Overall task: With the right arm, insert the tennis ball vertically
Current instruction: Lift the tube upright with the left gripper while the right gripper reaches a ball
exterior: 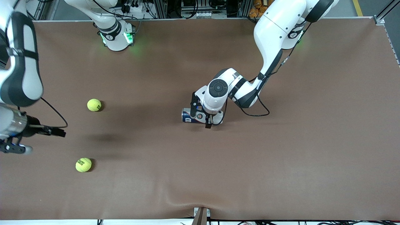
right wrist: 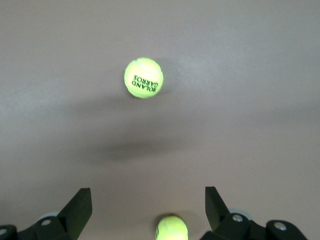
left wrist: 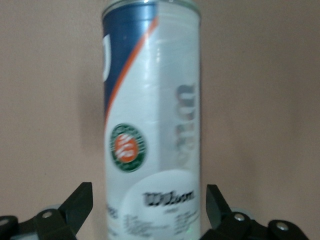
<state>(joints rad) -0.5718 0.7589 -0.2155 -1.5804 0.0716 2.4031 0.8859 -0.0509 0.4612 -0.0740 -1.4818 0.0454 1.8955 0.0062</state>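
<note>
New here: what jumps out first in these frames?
Two yellow-green felt tennis balls lie on the brown table mat toward the right arm's end. Mid-table, a clear plastic ball can with a blue and white label lies on its side, the left claw open astride it. The right claw hangs open above the balls.

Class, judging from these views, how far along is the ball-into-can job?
Done: nothing; both tennis balls lie loose on the table. In hand: the left end effector, open, straddles the lying can; the right end effector hovers open over the balls. Left: stand the can, grasp, insert.
</note>
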